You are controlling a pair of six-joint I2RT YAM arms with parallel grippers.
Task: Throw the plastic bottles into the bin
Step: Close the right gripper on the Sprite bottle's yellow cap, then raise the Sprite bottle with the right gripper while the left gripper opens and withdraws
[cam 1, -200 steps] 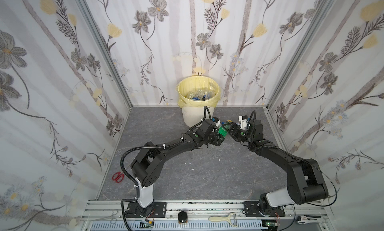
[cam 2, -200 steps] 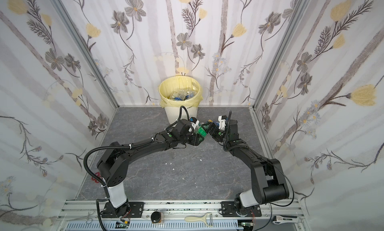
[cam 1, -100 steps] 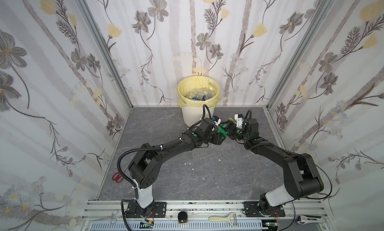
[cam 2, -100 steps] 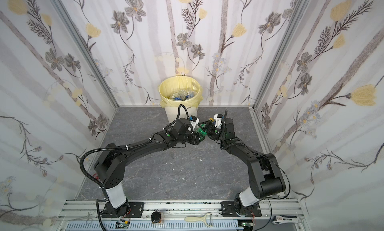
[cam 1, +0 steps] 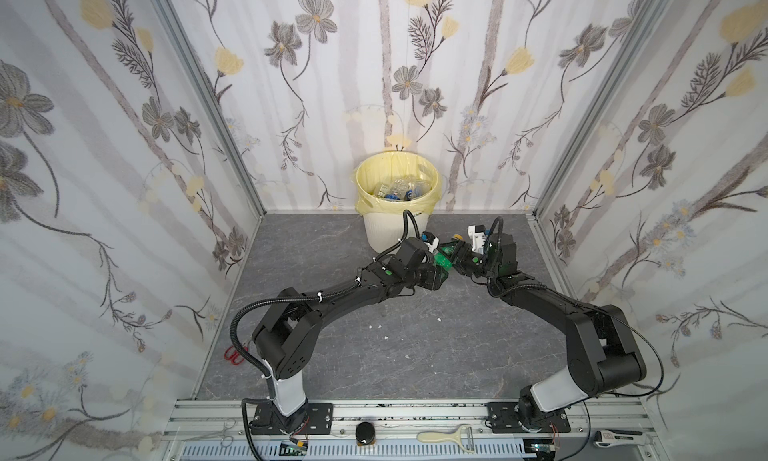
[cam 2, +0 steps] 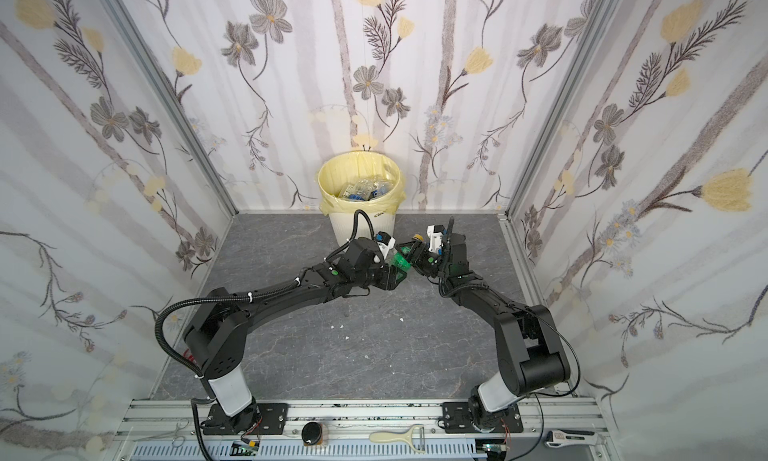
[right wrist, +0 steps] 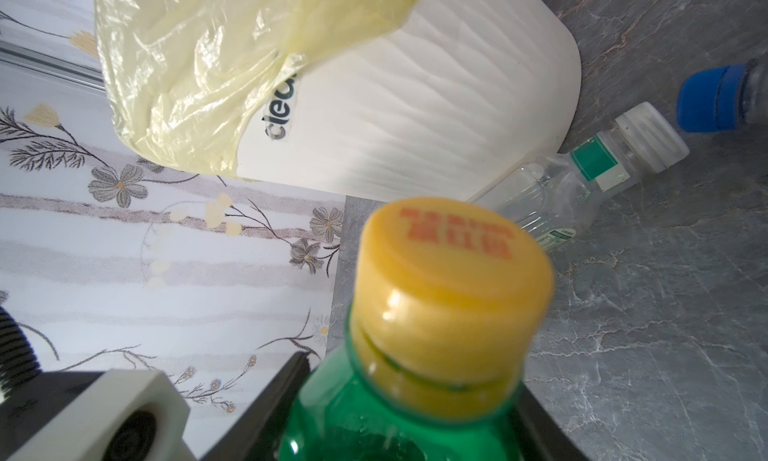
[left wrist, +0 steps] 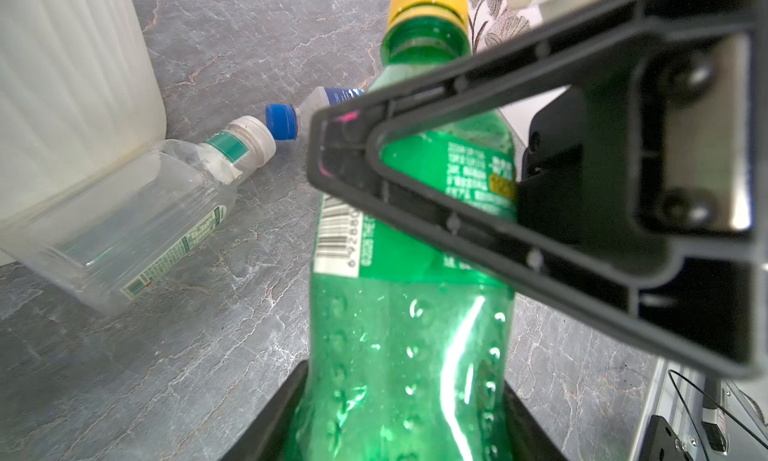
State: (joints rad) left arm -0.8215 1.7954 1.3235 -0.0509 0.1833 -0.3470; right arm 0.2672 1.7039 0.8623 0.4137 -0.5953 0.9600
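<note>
A green plastic bottle (cam 1: 444, 258) (cam 2: 401, 260) with a yellow cap (right wrist: 453, 297) hangs above the floor, just right of the bin (cam 1: 395, 230) (cam 2: 357, 226). My left gripper (left wrist: 403, 400) (cam 1: 439, 265) is shut on its lower body (left wrist: 407, 313). My right gripper (right wrist: 409, 413) (cam 1: 457, 253) is shut on its shoulder below the cap, and one of its fingers (left wrist: 540, 257) crosses the label. Two more plastic bottles lie on the floor by the bin's foot: a clear white-capped one (left wrist: 166, 214) (right wrist: 582, 184) and a blue-capped one (left wrist: 320, 106) (right wrist: 715, 101). Several bottles (cam 1: 399, 189) lie inside the bin.
The bin stands against the back wall, its pale yellow bag (right wrist: 208, 64) folded over the rim. Red scissors (cam 1: 235, 353) lie at the floor's left edge. A peeler (cam 1: 446, 436) and a black knob (cam 1: 365, 432) rest on the front rail. Patterned walls close three sides.
My right gripper moved left onto the green bottle and closed its jaws around its top. The left gripper kept its hold, barely moving.
</note>
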